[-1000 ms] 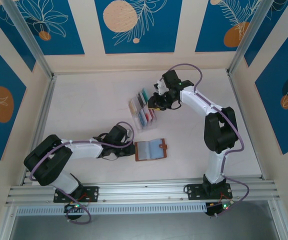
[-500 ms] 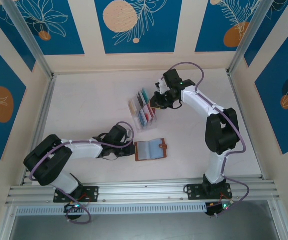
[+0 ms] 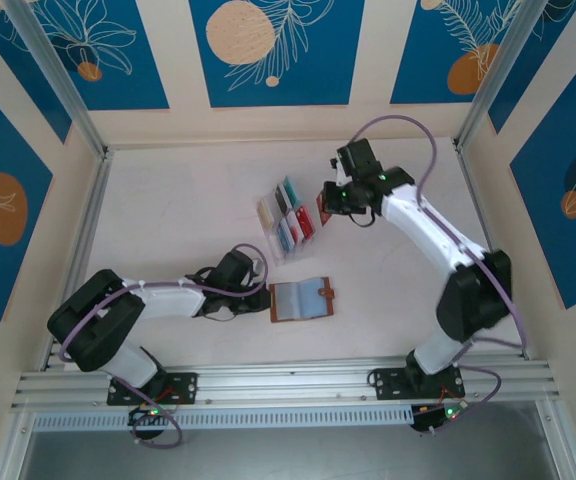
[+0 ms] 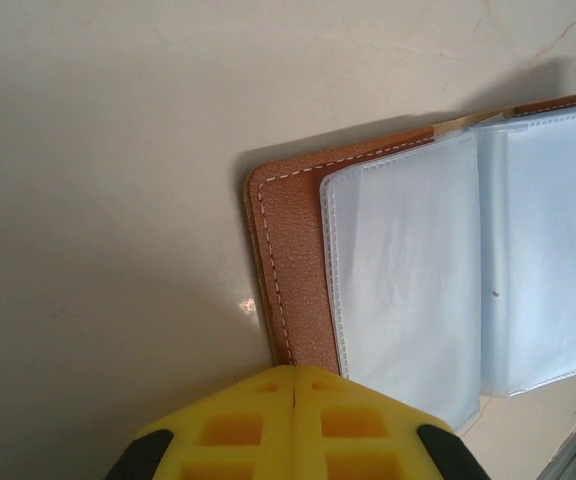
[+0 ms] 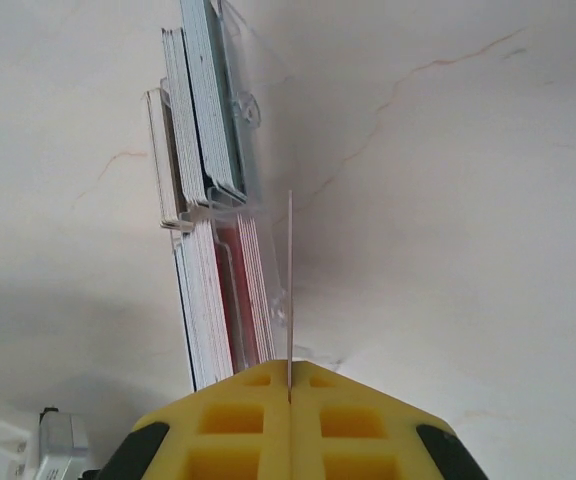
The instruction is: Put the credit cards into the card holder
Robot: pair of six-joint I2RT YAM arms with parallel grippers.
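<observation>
1. Credit cards, top view: most stand on edge in a clear slotted rack near the middle of the table, showing cream, teal, red and blue. One red card is outside the rack, just to its right. It is held upright in the right pincer, which is clamped on it.
2. Top view, card holder: brown, lying open and flat on the table. It sits nearer the arm bases than the rack and apart from it, with its snap tab at the right edge. The left pincer lies low at the holder's left edge.
3. Left wrist view: the left pincer has its yellow fingers pressed together with nothing between them. The tips sit at the leather border of the card holder, beside a clear plastic pocket. Contact with the leather cannot be confirmed. The table is pale.
4. Right wrist view: the right pincer is clamped on the red card, seen edge-on as a thin line running away from the fingers. The card stands just right of the rack, where the other credit cards sit packed in rows. Whether the held card touches the rack cannot be told.
</observation>
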